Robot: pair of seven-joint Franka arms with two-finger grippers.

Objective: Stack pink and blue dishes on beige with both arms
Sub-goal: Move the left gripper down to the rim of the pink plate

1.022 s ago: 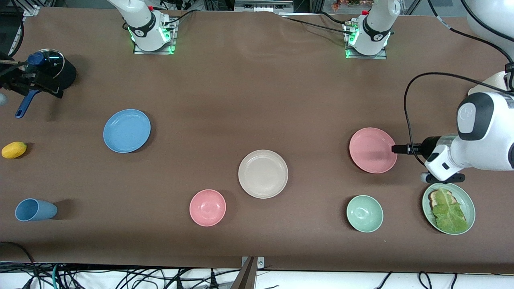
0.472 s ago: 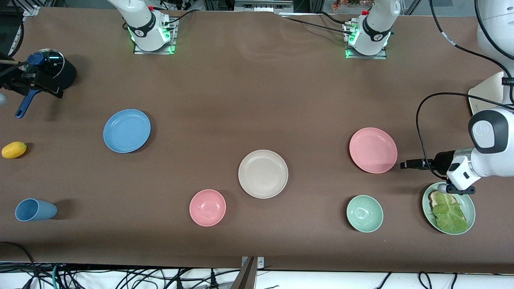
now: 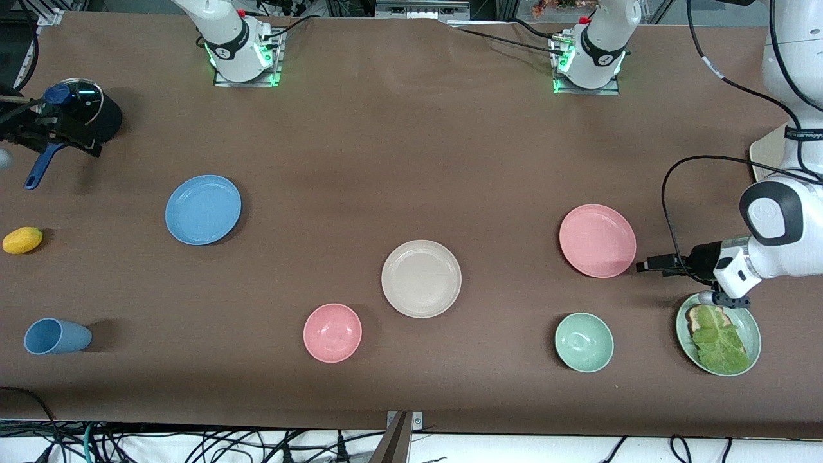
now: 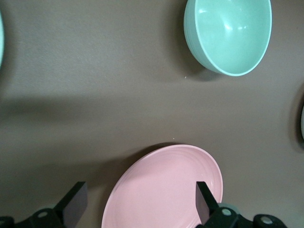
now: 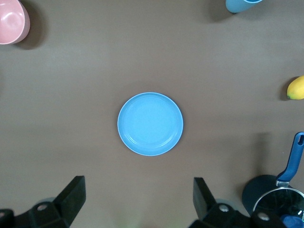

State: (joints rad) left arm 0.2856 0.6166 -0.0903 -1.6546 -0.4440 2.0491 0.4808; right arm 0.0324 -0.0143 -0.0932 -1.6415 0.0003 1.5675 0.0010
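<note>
While the beige plate [image 3: 421, 278] lies bare near the middle of the table [image 3: 411, 141], the pink plate [image 3: 597, 240] is seen toward the left arm's end and the blue plate [image 3: 203, 209] toward the right arm's end, both flat on the table and well apart from it. The left pincer [image 3: 645, 266] is held low just beside the pink plate's rim, its fingers [image 4: 205, 203] spread wide and nothing gripped. In the right wrist view the right pincer [image 5: 137, 202] is held high over the blue plate, fingers wide apart and empty. A green bowl [image 3: 584, 342] and a pink bowl [image 3: 332, 332] stand nearer the front camera.
</note>
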